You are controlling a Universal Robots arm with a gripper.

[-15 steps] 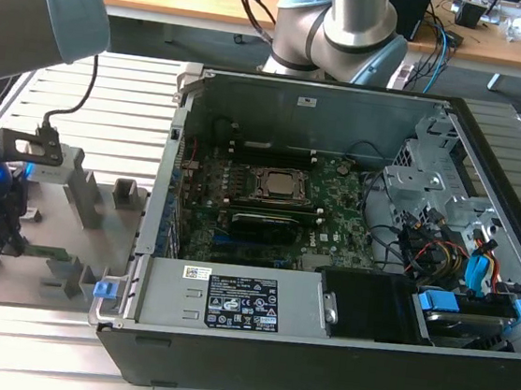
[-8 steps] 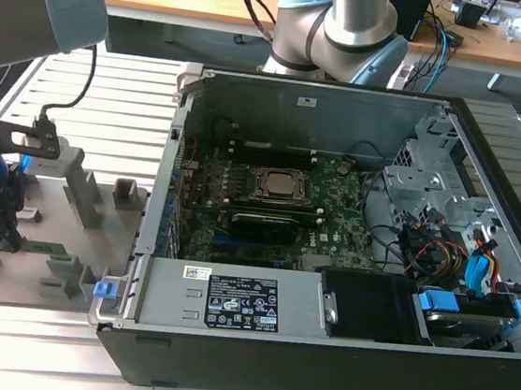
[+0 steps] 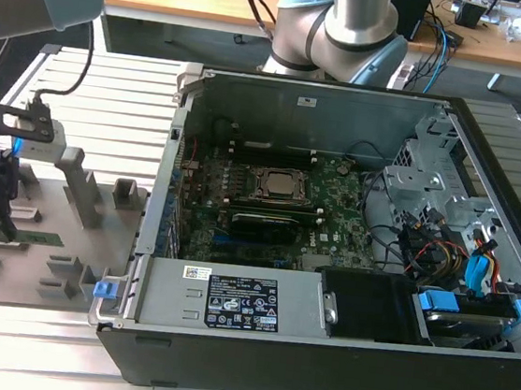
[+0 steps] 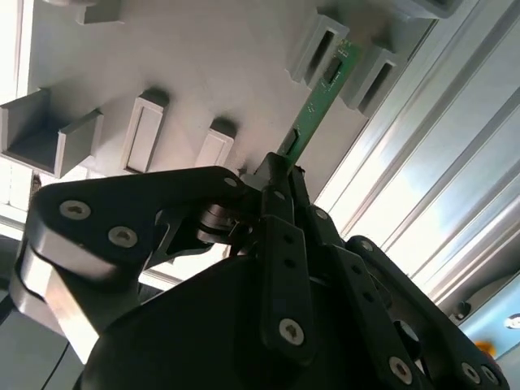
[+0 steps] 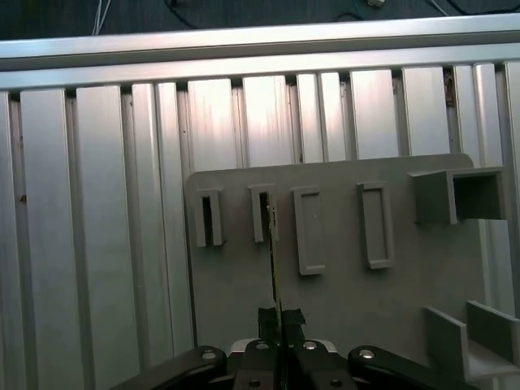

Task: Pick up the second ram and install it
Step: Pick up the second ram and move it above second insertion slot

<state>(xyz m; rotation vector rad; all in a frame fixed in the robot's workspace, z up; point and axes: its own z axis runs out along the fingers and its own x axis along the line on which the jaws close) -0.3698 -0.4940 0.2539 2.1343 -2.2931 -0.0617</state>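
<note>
Pick-up step in hand: end effector [image 4: 280, 166] pinched narrow on one end of second ram [image 4: 321, 93], which is held on edge above the grey fixture plate [image 3: 96, 233] at 9 o'clock of the computer case [image 3: 315, 375] in the exterior view; it is already lifted free of its slot.

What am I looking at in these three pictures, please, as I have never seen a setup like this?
This is one robot arm with a two-fingered gripper. The exterior view takes in the whole bench: an open computer case, with its motherboard showing, stands on a ribbed metal table. The two wrist views come from cameras riding on the arm, looking past the fingers at a grey holder plate. There the gripper is shut on the second ram, a thin green stick held on edge, its far end above two holder blocks.
</note>
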